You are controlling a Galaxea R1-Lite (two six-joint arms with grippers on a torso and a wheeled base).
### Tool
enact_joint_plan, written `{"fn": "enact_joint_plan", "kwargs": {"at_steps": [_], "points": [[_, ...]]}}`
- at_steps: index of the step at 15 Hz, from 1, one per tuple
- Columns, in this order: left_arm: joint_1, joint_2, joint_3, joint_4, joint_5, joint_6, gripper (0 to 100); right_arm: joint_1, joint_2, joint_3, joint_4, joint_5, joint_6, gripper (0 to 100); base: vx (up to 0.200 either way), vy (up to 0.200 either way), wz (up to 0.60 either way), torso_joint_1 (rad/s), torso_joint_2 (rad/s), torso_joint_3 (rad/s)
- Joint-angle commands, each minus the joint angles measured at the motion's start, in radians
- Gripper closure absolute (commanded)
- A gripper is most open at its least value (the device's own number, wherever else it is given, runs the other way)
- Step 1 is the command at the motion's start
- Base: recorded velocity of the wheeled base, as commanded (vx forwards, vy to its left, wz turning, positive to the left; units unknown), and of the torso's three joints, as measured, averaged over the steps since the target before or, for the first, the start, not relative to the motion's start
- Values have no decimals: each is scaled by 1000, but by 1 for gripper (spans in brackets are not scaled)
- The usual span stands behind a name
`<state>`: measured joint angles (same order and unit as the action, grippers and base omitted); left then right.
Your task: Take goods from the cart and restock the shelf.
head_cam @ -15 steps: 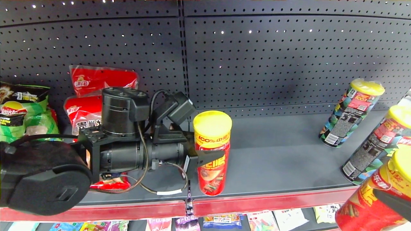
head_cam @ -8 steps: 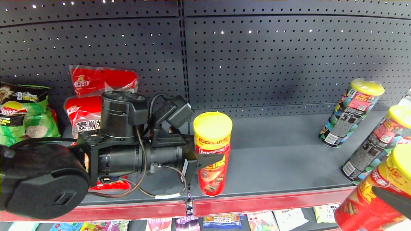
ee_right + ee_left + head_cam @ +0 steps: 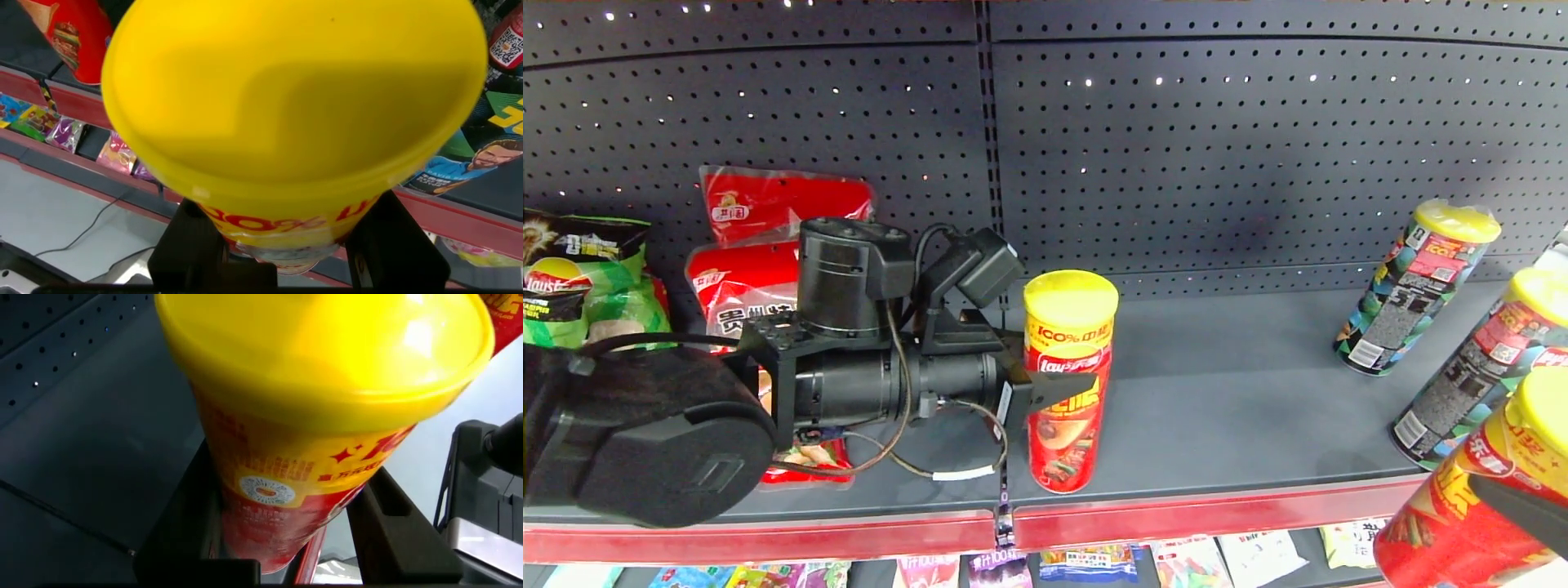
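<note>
Red chip can [image 3: 1454,514] is clamped in the right gripper [image 3: 290,245], in front of the shelf [image 3: 1217,425]. A second red can [image 3: 1066,449] is gripped upright by the left gripper [image 3: 286,531] near the shelf's front edge, with dark cans [image 3: 1417,286] parked farther back.

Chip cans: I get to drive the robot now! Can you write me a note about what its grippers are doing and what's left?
Left gripper: shut on the red can, upright at the shelf front, middle; not yet released.
Right gripper: shut on a second red can, held before the shelf's right end.
Already shelved: two dark cans at right.
Left to do: release the first, shelve the second.
</note>
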<state>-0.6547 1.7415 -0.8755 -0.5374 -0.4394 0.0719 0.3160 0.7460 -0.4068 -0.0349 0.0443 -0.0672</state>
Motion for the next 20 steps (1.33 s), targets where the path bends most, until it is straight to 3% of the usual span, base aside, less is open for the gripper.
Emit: {"fn": "enact_joint_plan", "kwargs": {"at_steps": [1,10,11,17,20], "points": [[-3,-2,9,-4,-1,2,100,0,0,0,0,0,0,100,0,0,0,0,0,0],[-26,-62,76,-7,1,6,100,2,0,-7,0,0,-2,100,0,0,0,0,0,0],[-26,-66,87,-7,1,6,0,2,1,-10,0,0,-2,100,0,0,0,0,0,0],[-26,-76,96,-6,11,5,0,3,9,-18,0,0,-3,100,0,0,0,0,0,0],[6,-154,224,-9,30,2,0,48,105,-99,-2,31,-8,100,0,0,0,0,0,0]]}}
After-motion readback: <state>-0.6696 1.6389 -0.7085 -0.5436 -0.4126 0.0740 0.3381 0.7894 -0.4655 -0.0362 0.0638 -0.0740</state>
